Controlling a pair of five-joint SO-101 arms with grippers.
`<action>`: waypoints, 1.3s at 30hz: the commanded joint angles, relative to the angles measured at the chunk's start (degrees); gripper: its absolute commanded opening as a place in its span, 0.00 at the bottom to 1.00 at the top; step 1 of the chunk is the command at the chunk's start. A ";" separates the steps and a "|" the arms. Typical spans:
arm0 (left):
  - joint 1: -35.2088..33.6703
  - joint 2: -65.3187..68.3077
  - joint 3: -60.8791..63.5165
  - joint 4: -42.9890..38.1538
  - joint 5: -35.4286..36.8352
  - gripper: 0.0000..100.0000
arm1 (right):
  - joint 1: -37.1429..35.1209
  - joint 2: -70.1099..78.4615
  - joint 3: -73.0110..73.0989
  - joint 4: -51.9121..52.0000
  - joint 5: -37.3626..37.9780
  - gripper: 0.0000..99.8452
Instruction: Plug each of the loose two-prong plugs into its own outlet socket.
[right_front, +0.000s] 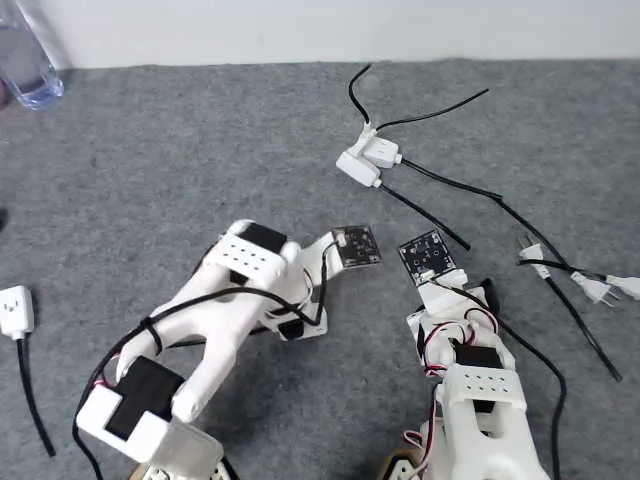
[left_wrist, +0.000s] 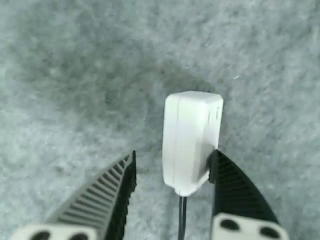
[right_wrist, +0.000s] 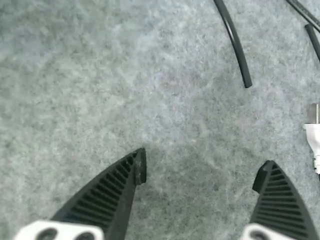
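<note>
Although the left gripper (left_wrist: 174, 154) sat with its fingers either side of a white block (left_wrist: 190, 140) on a black cord, nothing looked clearly plugged in, so the task seemed barely begun. At the far left of the grey worktop (right_front: 150, 150) an outlet socket (right_front: 15, 310) lay alone on its cord with no plug in it. Nearer the middle, the left gripper's fingers were moderately apart: one finger (left_wrist: 230, 190) touched the block's side, the other (left_wrist: 115, 190) stood off it, so the block was not clamped. Whether that block was a socket or a plug could not be told. Toward the back, a pair of white connectors (right_front: 368, 158) lay touching, but whether one was seated in the other was unclear. The right gripper (right_wrist: 206, 157) hung over bare worktop with its fingers wide open and holding nothing. Farther right, one loose plug (right_front: 533, 252) and another plug (right_front: 598, 290) lay unplugged on their cords, and each probably needed a socket. The one container, a clear bottle (right_front: 25, 60), stood at the back left corner, and its contents could not be made out.
</note>
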 joint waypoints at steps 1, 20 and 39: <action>-0.79 -0.26 -2.42 1.67 -0.70 0.22 | -0.40 -1.01 -0.53 -0.66 0.44 0.34; -2.11 -0.35 -12.09 8.00 -0.62 0.22 | -0.40 -1.01 -0.53 -0.66 0.44 0.34; 2.20 -21.71 -42.33 28.84 15.21 0.17 | -3.65 -1.19 0.88 -0.84 0.53 0.34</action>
